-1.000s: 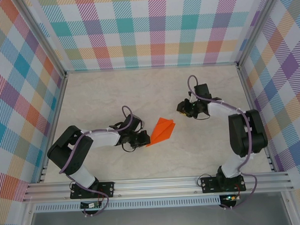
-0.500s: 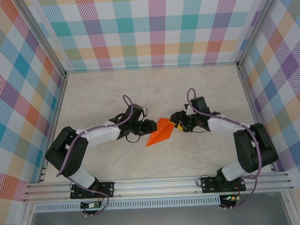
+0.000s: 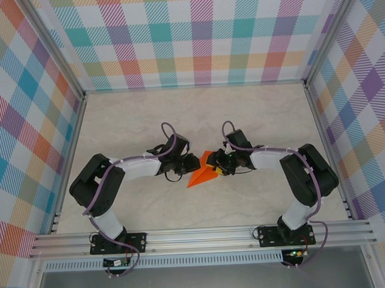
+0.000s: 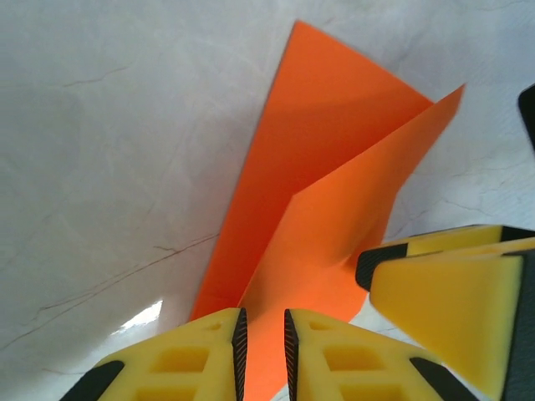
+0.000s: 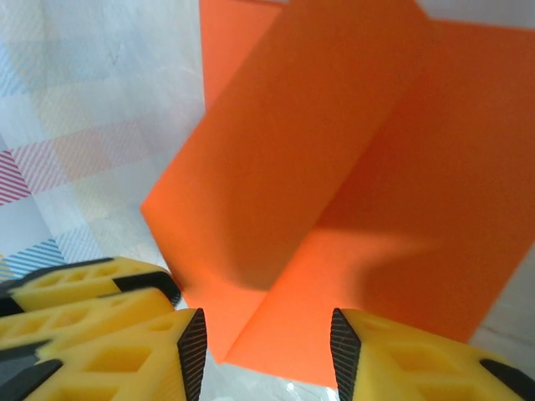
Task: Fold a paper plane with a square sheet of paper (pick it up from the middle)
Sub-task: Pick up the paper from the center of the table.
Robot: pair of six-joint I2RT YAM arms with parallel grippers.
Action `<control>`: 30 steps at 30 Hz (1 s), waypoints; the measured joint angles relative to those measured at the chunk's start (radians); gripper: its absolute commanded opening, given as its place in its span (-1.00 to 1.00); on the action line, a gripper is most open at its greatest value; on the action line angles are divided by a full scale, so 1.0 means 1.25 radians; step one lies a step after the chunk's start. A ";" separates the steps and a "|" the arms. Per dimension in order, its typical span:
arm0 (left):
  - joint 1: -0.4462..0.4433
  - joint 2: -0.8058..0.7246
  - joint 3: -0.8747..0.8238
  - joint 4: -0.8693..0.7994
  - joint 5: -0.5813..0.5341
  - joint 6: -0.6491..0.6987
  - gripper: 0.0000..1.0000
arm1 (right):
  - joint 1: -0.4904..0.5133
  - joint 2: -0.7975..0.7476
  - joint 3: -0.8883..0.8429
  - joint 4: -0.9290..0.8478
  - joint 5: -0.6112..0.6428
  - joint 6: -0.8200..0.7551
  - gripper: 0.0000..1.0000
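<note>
Right, the half-made paper plane [image 3: 202, 176] sits in the middle of the table [image 3: 128, 127], caught between both arms. The left gripper [image 4: 262, 355] has its jaws nearly pressed together, nipping a raised flap, I'd say to anchor the paper. The right gripper [image 5: 266, 342] stands spread, straddling the upright fold from the opposite side, probably lining up to press a crease. From above, the plane's long axis runs diagonally, with the sharp tip toward the near left and the blunt tail toward the far right.
</note>
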 measured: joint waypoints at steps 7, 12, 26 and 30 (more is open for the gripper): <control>0.000 0.001 0.000 -0.013 -0.009 0.000 -0.58 | 0.016 0.041 0.023 0.021 0.007 0.007 -0.24; 0.000 0.001 0.000 -0.014 -0.017 0.000 -0.58 | 0.022 0.041 0.026 0.051 -0.001 0.010 -0.37; 0.015 -0.059 -0.005 -0.062 -0.051 0.004 0.15 | 0.026 0.045 -0.003 0.166 0.002 0.030 -0.91; 0.032 -0.109 -0.013 -0.074 -0.059 0.012 0.39 | 0.026 0.040 -0.016 0.188 0.010 0.029 -0.94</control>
